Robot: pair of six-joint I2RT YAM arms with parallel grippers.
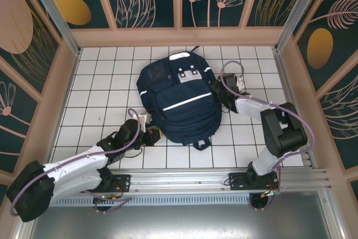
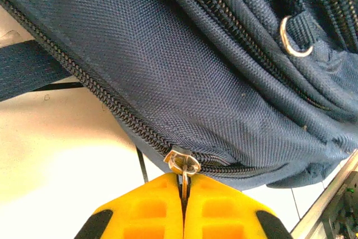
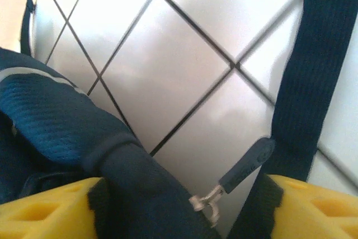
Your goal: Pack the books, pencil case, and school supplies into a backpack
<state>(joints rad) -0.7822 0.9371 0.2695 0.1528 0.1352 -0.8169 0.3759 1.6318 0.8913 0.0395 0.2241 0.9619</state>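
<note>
Table (image 1: 100, 82): white tiles with dark grid lines.

Backpack (image 1: 179, 102): you have it lying flat at the table's centre, front panel up. The white stripe runs across it. Top points to 12 o'clock, bottom to 6.

Left gripper (image 2: 183, 186): in the top view it sits at the backpack's 7 o'clock corner, touching the fabric. In your left wrist view the yellow fingers are pressed together, pinching the metal zip pull (image 2: 183, 163) on the lowest zip line. The slider sits just above the fingertips.

Right gripper (image 1: 218, 90): it is at the backpack's 3 o'clock edge. In the right wrist view the jaws stand wide apart with nothing clamped. A fold of navy fabric lies between them, against the finger at 8 o'clock, and bare tile shows in the gap.

Strap (image 3: 313, 82): dark webbing, running from 1 o'clock down to the finger at 4 o'clock.

Tab (image 3: 246, 166): dark zip tab on a small metal clasp, lying between the fingers.

Ring (image 2: 293, 40): metal loop on webbing, at 2 o'clock in the left wrist view.
</note>
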